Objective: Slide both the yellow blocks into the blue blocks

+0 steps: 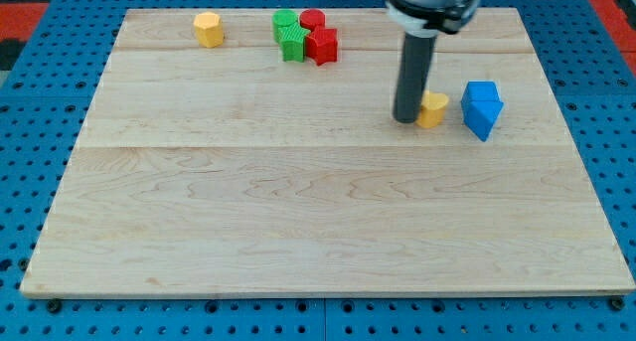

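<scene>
Your arm came down from the view's top, its pale collar cut off by the frame edge, and the straight dark rod stood upright over the wooden board (298,232). There were no jaws on this rig to open or clench, so nothing was grasped; you had only my tip (406,118), planted on the board. Just to the view's right of my tip, touching the rod or as near as made no difference, sat a small yellow block (433,109), rounded and chunky, its shape partly hidden by the rod. Further to the view's right of it, close but with a sliver of board between, stood the blue blocks (482,108), angular, seemingly pressed together into one faceted lump. Well off toward the view's top left of my tip you had a second yellow block (208,29), hexagon-like, alone near the board's far edge. Between that one and my tip huddled the green blocks (289,35) and red blocks (318,38), touching in one cluster. The board was light, grained planks on a blue perforated table (30,132).
</scene>
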{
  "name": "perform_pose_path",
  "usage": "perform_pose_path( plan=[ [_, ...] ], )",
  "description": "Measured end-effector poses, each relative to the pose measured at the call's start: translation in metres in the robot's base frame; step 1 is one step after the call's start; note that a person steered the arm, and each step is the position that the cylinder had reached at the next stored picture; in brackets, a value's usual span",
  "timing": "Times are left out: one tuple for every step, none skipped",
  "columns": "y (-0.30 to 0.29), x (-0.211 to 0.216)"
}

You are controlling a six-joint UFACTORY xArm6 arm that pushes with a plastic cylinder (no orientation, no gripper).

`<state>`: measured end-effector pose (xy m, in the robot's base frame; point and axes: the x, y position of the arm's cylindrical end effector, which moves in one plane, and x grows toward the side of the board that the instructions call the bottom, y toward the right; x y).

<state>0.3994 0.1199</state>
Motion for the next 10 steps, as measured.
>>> perform_pose_path(
  plan=[
    [0.0,0.0],
    [-0.108,-0.011],
    [-0.222,-0.051],
    [-0.301,-0.108],
    [-0.345,-0.171],
    [-0.3,-0.205],
    [-0.275,-0.158],
    [-0.256,-0.091],
    [-0.174,-0.063],
    [-0.23,-0.078]
  ],
)
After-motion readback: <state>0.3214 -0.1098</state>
